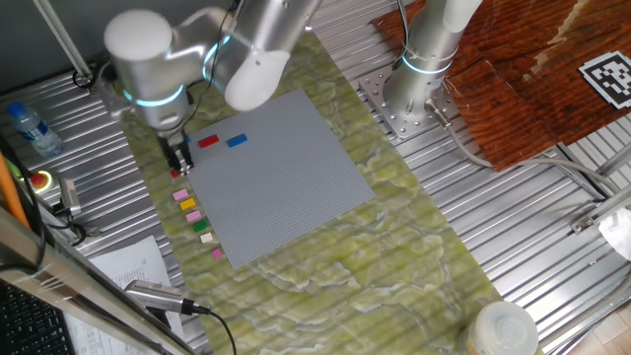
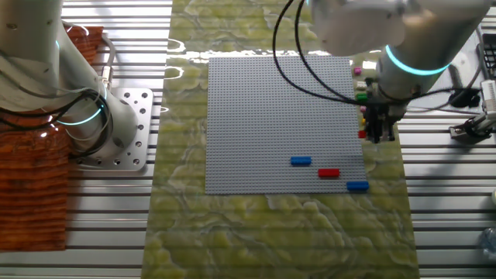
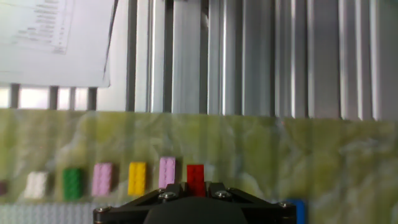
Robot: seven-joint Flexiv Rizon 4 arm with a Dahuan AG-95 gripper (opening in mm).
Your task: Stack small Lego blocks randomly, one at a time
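Observation:
My gripper (image 1: pixel 178 164) stands at the left edge of the grey baseplate (image 1: pixel 286 168), holding a red small Lego block (image 3: pixel 196 176). In the hand view my gripper (image 3: pixel 196 186) is closed on that red block, which is lifted above the mat. Beside it lies a row of blocks: pink (image 3: pixel 166 172), yellow (image 3: pixel 137 178), pink (image 3: pixel 102 179), green (image 3: pixel 73 183) and cream (image 3: pixel 36 184). A red block (image 1: pixel 208 141) and a blue block (image 1: pixel 237 141) sit on the baseplate. Another blue block (image 2: pixel 356 186) sits on the plate's corner.
The baseplate lies on a green marbled mat (image 1: pixel 375 256) over a ribbed metal table. A second arm's base (image 1: pixel 419 84) stands at the back. Papers (image 3: pixel 56 37), a water bottle (image 1: pixel 30 128) and a microphone (image 1: pixel 158 294) lie beyond the mat on my side.

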